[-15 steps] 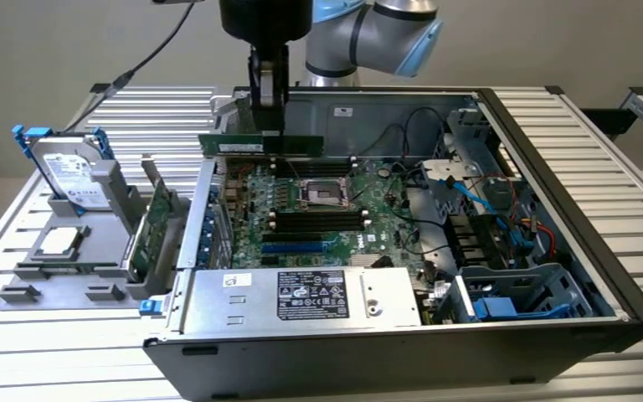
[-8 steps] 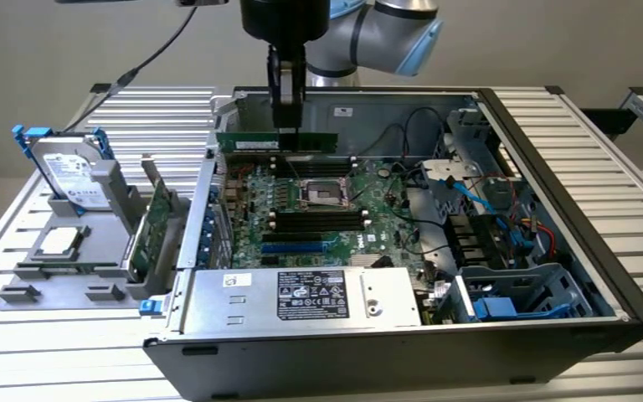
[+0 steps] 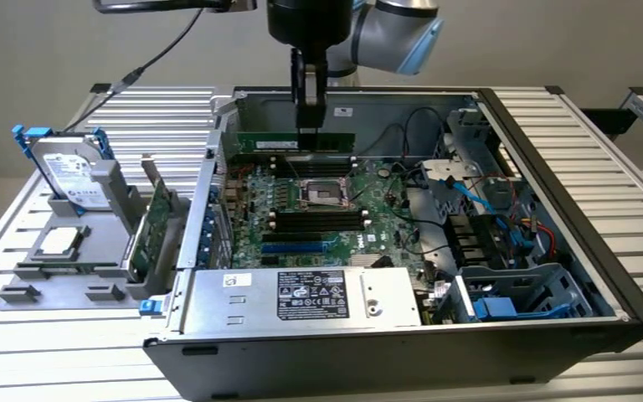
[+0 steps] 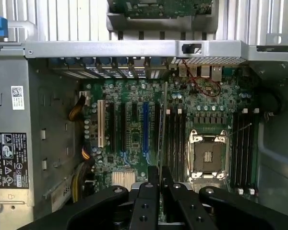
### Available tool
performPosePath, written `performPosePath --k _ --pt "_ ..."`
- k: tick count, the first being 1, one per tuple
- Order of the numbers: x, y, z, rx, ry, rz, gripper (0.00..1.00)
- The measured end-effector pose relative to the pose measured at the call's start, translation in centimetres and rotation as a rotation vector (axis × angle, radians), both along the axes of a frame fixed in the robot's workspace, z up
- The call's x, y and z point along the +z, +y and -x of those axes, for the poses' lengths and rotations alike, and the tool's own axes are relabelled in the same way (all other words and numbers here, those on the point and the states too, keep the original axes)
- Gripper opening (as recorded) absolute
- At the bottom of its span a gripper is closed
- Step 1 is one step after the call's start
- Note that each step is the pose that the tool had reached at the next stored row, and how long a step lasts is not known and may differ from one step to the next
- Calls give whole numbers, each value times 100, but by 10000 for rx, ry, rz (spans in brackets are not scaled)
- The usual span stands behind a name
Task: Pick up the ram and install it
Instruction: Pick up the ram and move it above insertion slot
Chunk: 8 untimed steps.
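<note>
Nearest me in the exterior view sits the power supply [image 3: 311, 297] at the front of the open case [image 3: 589, 243], then the motherboard [image 3: 288, 209] with black memory slots [image 3: 316, 222] either side of the CPU socket [image 3: 324, 193]. Over the board's far part the end effector [image 3: 308, 126] is pinched narrow on the top edge of the ram [image 3: 295, 143], kept level and on edge, I judge so its contacts face a slot; it hangs unseated. The arm [image 3: 388, 29] drops from overhead, wrist pointing straight down
</note>
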<state>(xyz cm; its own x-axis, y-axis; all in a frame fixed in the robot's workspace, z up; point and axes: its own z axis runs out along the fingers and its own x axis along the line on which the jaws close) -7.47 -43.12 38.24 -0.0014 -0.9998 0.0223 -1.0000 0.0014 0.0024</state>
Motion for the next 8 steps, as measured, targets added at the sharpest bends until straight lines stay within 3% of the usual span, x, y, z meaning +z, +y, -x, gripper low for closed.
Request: performPosePath --k 8 --pt "-96 106 -186 19 -40 0 14"
